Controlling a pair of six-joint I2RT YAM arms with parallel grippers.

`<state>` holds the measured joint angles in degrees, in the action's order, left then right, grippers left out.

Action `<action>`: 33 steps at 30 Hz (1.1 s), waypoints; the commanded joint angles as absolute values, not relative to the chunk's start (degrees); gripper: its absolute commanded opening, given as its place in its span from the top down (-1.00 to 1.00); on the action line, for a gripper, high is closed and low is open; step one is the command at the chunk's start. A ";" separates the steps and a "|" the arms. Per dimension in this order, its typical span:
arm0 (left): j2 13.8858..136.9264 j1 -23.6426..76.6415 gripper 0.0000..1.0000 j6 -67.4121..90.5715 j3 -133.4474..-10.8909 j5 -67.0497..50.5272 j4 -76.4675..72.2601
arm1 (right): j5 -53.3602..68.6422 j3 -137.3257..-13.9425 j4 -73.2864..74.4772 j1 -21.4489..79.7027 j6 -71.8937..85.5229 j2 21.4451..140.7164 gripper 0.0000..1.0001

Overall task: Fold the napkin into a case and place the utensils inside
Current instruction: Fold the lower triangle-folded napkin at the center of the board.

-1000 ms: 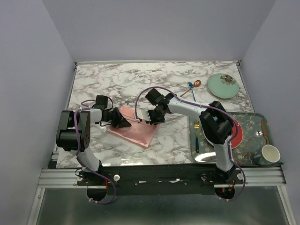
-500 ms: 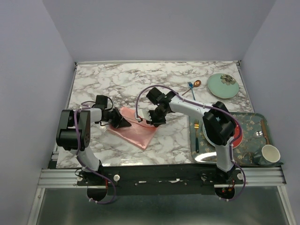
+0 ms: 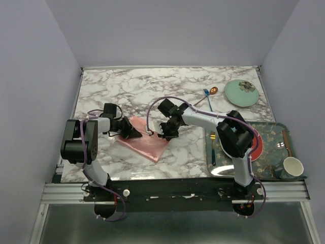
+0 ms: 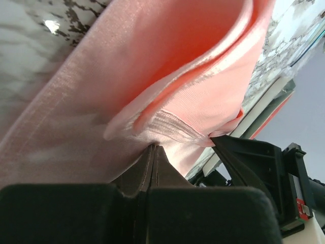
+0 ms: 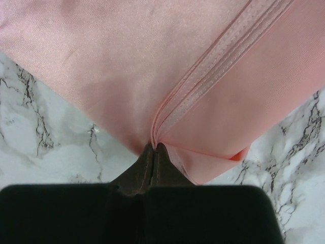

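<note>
The salmon-pink napkin [image 3: 148, 142] lies partly folded on the marble table between both arms. My left gripper [image 3: 136, 133] is shut on its left edge; in the left wrist view the closed fingertips [image 4: 154, 148] pinch a bunched fold of the napkin [image 4: 152, 76]. My right gripper [image 3: 162, 133] is shut on the right edge, and its wrist view has the tips [image 5: 154, 146] clamped on the hemmed layers of the napkin [image 5: 127, 61]. The copper spoon [image 3: 213, 91] and small blue fork [image 3: 207, 96] lie at the far right of the table, away from both grippers.
A pale green plate [image 3: 241, 93] sits at the back right. A patterned tray [image 3: 271, 131] at the near right carries a red plate [image 3: 257, 145], a cup [image 3: 293, 166] and a gold fork with a teal handle [image 3: 213, 147].
My right gripper has shifted a little toward the near edge of the table, and the cloth is about as wide as before. The left arm has barely moved.
</note>
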<state>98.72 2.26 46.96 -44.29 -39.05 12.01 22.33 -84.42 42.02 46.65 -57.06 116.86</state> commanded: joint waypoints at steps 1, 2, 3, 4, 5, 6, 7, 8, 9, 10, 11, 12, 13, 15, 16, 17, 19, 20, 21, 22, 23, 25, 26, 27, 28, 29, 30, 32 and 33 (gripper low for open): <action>92.58 1.85 0.94 42.37 -43.41 -34.62 10.72 | 19.43 -80.95 39.82 47.46 -59.58 119.18 0.99; 90.90 1.85 0.92 40.88 -44.03 -35.93 10.98 | 19.08 -80.77 39.73 47.55 -60.11 119.09 0.99; 89.49 1.76 0.87 39.74 -45.51 -36.21 11.51 | 18.64 -80.51 39.64 47.55 -60.73 119.18 0.99; 87.12 1.58 0.82 37.03 -46.48 -36.73 13.34 | 18.11 -79.99 39.55 47.55 -62.12 119.09 0.99; 86.32 1.50 0.77 35.96 -47.36 -37.09 14.23 | 17.84 -79.55 39.03 47.55 -62.75 118.83 0.99; 85.53 1.32 0.59 34.99 -48.33 -37.18 14.85 | 17.49 -79.19 38.76 47.64 -63.28 118.65 0.99; 84.65 1.32 0.50 33.94 -49.99 -37.18 15.38 | 17.06 -78.41 38.50 47.64 -64.33 118.48 0.99; 84.46 1.32 0.39 33.84 -50.62 -37.26 15.21 | 16.88 -78.14 38.15 47.72 -64.68 118.30 0.99; 84.64 1.41 0.22 34.01 -51.32 -37.00 14.68 | 16.79 -77.96 37.97 47.81 -65.04 118.30 0.99; 85.77 1.93 0.18 34.01 -52.81 -36.65 14.07 | 16.53 -77.87 37.97 47.90 -65.47 118.30 0.99; 86.56 2.37 0.17 33.75 -53.61 -36.13 13.98 | 16.44 -77.96 37.62 47.90 -65.57 118.39 0.99; 87.53 2.98 0.17 33.31 -54.48 -34.73 13.97 | 16.35 -78.13 37.44 47.90 -65.65 118.56 0.99; 89.54 3.77 0.17 33.05 -56.23 -34.28 14.50 | 16.17 -78.31 37.35 47.90 -65.74 118.74 0.99; 91.40 4.48 0.22 32.70 -57.47 -34.02 14.24 | 15.47 -78.66 37.00 47.90 -66.44 119.18 0.99; 92.89 4.74 0.24 32.43 -58.70 -32.97 15.02 | 14.34 -78.58 36.74 47.99 -67.49 119.61 0.99; 93.42 5.01 0.24 32.34 -59.15 -33.05 14.94 | 13.72 -78.40 36.13 47.90 -68.02 119.79 0.99; 95.17 5.45 0.26 29.63 -61.07 -33.75 16.25 | 12.75 -78.40 35.60 47.46 -69.77 119.88 0.99; 95.62 5.54 0.25 27.71 -61.95 -34.19 17.22 | 12.48 -78.49 35.42 47.37 -70.39 119.88 0.99; 95.97 5.54 0.21 22.55 -62.75 -34.28 18.36 | 12.22 -78.75 35.33 47.03 -71.10 119.80 0.99; 96.50 5.45 0.18 19.80 -64.84 -34.02 21.33 | 11.52 -78.66 35.25 46.85 -72.76 119.71 0.99; 96.76 5.54 0.15 15.95 -65.91 -34.19 22.92 | 11.08 -78.31 34.55 46.67 -73.73 119.18 0.99; 96.68 5.54 0.10 3.86 -69.76 -34.36 28.62 | 10.37 -77.35 33.75 46.23 -76.62 118.48 0.99; 96.33 5.45 0.10 0.30 -70.57 -34.19 29.96 | 10.20 -77.00 32.97 46.06 -77.68 117.78 0.99; 95.81 5.45 0.10 -4.09 -71.10 -34.71 31.01 | 10.11 -76.56 32.44 45.71 -78.65 117.25 0.99; 94.32 5.10 0.10 -13.27 -71.45 -35.76 33.20 | 10.19 -75.86 31.82 45.53 -80.32 116.81 0.99; 93.09 4.75 0.09 -17.36 -70.93 -37.16 33.83 | 10.37 -75.85 31.29 45.27 -80.94 116.46 0.99; 91.51 4.31 0.12 -22.36 -69.88 -40.05 34.10 | 10.55 -76.11 31.20 44.92 -81.21 116.19 0.99; 85.36 2.56 0.13 -34.90 -64.36 -41.74 33.14 | 11.60 -77.60 31.64 44.56 -80.69 116.28 0.99; 83.17 1.59 0.16 -38.29 -62.16 -42.88 32.26 | 12.04 -78.13 31.99 44.30 -80.51 116.45 0.99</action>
